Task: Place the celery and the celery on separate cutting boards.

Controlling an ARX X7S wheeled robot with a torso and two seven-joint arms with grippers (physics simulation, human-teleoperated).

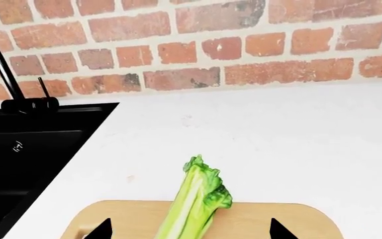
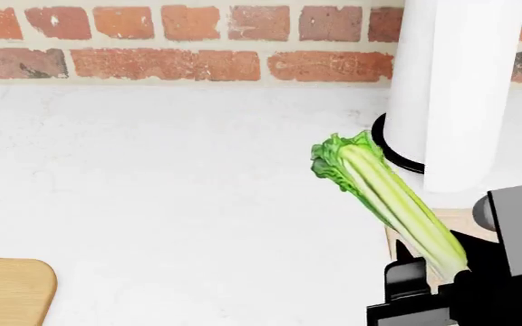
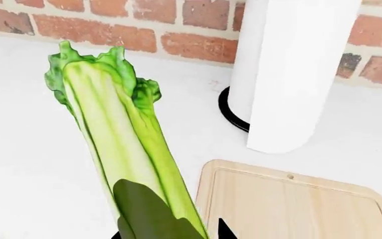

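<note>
Paper towel roll [image 3: 297,69]: biggest thing near the right gripper [image 2: 424,282], upright on its black base ahead of the fingers. Risk: a careless swing could push the raised leaves into it.
Pale board [image 3: 290,204]: below and slightly to the side of the right gripper, bare, one end near the roll's base. Risk: a hasty release could leave the bunch half off the rim or rolling.
Tan board [image 1: 257,221]: under the left gripper [image 1: 191,230], beside the black sink [image 1: 25,159].
Held celery [image 2: 388,197]: pinched at its stalk end by the right gripper, above the counter. Long axis slants up and away from the fingers, leaves toward the brick wall. Narrow hold, so I judge it could pivot.
Resting celery [image 1: 194,201]: between the spread left fingertips, untouched, stalks on the tan board, leafy end over the far edge. Axis runs away from the gripper toward the wall.
</note>
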